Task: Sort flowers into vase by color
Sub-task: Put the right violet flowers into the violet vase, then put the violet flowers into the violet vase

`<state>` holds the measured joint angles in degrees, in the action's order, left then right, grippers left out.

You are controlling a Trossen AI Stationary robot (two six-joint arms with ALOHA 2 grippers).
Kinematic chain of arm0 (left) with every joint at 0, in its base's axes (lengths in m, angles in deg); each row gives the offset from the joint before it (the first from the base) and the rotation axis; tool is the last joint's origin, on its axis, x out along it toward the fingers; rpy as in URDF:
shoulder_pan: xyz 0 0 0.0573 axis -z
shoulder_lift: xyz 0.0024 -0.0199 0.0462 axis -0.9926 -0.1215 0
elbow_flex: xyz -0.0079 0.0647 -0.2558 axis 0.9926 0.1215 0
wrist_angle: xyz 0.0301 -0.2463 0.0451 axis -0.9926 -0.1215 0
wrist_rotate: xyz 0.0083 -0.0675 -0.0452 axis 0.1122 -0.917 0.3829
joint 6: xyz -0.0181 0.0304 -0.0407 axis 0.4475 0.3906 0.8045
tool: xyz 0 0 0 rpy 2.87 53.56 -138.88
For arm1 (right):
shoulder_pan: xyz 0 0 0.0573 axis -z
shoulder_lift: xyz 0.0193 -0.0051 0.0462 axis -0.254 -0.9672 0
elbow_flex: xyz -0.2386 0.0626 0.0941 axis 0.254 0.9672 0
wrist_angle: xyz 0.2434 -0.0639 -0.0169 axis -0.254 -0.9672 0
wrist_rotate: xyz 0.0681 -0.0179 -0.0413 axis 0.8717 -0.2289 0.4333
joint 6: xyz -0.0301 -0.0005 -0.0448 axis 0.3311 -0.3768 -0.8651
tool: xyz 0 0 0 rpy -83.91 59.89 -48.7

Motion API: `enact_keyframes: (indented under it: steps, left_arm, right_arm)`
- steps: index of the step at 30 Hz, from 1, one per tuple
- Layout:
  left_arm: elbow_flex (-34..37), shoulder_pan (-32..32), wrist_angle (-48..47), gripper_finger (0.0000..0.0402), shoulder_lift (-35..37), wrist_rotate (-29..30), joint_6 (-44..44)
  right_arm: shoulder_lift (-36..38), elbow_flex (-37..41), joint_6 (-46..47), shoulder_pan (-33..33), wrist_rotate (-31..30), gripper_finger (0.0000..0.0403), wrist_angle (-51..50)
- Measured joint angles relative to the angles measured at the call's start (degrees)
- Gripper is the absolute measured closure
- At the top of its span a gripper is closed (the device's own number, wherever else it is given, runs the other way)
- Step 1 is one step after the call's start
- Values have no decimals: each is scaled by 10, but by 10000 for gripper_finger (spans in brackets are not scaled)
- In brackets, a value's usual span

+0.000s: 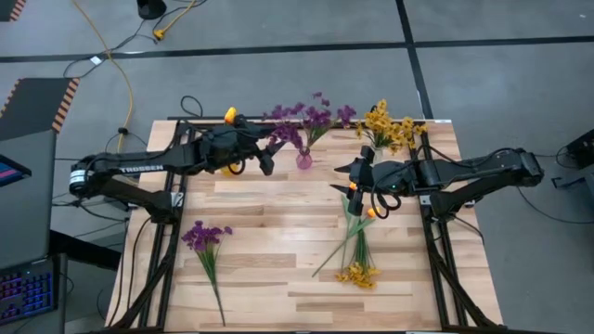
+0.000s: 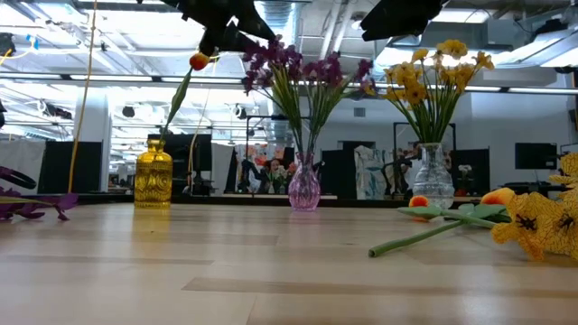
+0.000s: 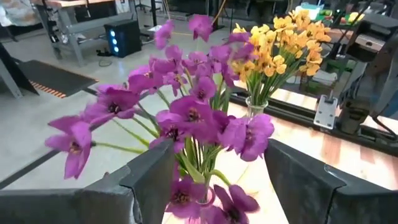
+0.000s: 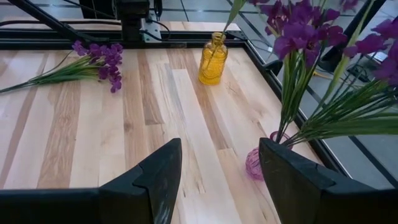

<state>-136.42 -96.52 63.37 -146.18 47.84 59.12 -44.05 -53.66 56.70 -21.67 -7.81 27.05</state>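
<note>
Wooden table [image 1: 278, 223]; left arm [image 1: 139, 169] reads "TROSSEN" beside purple flowers [image 1: 306, 119].

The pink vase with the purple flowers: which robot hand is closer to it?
Left. The left gripper hangs open just beside the pink vase, at its purple flowers. The right gripper is open too, farther off on the vase's other side.

A pale wooden plank surface [image 1: 278, 269] carries everything. Along its far edge stand three vases: a yellow glass vase [image 2: 153, 181] at the left, a pink vase [image 1: 303, 160] of purple flowers in the middle, and a clear vase [image 2: 432, 178] of yellow flowers at the right. A purple sprig [image 1: 206, 243] lies flat near the left. At the right lie a yellow sprig [image 1: 358, 273] and two orange buds [image 2: 419, 202], stems crossing.
</note>
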Motion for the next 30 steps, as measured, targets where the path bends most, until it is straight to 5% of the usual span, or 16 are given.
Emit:
enact_keyframes:
  steps: [12, 22, 30]
  left_arm:
    - [0, 40, -121, 164, 97, -1, 30]
    - [0, 124, -314, 164, 169, -8, 178]
    - [0, 182, -418, 164, 165, -105, 358]
  right_arm:
    - [0, 0, 0, 0, 0, 164, 0]
    - [0, 0, 1, 0, 0, 164, 0]
    - [0, 0, 1, 0, 0, 164, 0]
